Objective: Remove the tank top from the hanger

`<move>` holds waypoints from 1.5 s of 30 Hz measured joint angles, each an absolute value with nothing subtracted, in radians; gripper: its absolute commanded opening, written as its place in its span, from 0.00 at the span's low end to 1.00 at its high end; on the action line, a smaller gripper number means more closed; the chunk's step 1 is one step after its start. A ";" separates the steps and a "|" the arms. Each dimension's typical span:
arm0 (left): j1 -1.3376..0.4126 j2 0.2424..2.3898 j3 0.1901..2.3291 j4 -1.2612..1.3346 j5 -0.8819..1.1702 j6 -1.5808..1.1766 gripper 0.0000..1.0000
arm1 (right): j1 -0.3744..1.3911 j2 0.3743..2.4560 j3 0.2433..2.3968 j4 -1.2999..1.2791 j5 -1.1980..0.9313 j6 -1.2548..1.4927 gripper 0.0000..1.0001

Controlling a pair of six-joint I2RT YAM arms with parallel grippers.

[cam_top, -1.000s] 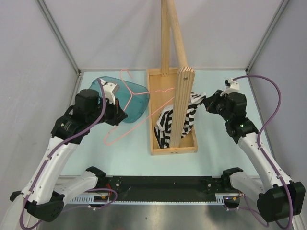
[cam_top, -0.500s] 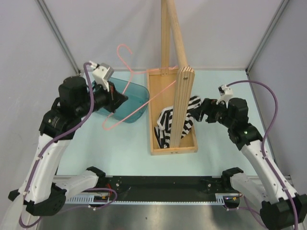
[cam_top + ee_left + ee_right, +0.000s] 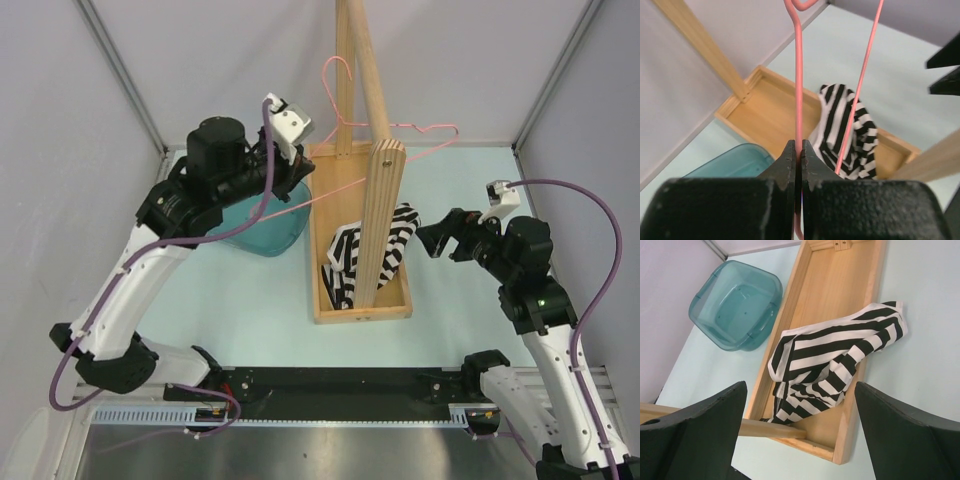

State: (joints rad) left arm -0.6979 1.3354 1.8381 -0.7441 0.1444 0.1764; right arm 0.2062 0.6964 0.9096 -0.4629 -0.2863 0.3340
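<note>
The striped tank top (image 3: 347, 258) lies crumpled in the wooden tray (image 3: 318, 250), with one edge draped over the tray's right rim. It hangs on nothing. The pink wire hanger (image 3: 421, 130) is bare and held up in the air above the tray's far end. My left gripper (image 3: 296, 168) is shut on it. In the left wrist view the fingers (image 3: 800, 145) pinch one wire of the hanger (image 3: 799, 95), with the tank top (image 3: 850, 130) below. My right gripper (image 3: 428, 238) stands open just right of the tray. In its own view, it (image 3: 800, 390) holds nothing above the tank top (image 3: 825, 360).
A wooden rack rises from the tray, and its thick rod (image 3: 380, 210) crosses over the garment. A teal plastic bin (image 3: 265, 235) sits left of the tray, under my left arm. Grey walls close the table on three sides.
My left arm lifted the hanger up and to the right, from beside the bin to above the tray's far end. My right gripper opened, let go of the tank top and drew back right.
</note>
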 measured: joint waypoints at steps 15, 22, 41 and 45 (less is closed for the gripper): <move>-0.769 1.386 1.880 -0.637 0.028 0.250 0.00 | 0.192 0.702 0.884 -0.462 -0.297 0.327 0.95; -0.813 1.419 1.877 -0.615 0.028 0.266 0.00 | 0.178 0.687 0.883 -0.467 -0.302 0.316 0.96; -0.844 1.189 1.579 -0.561 -0.082 0.208 0.84 | 0.166 0.662 0.883 -0.516 -0.306 0.283 0.96; -0.832 0.978 1.461 -0.498 -0.113 0.144 0.86 | 0.165 0.661 0.881 -0.517 -0.312 0.283 0.96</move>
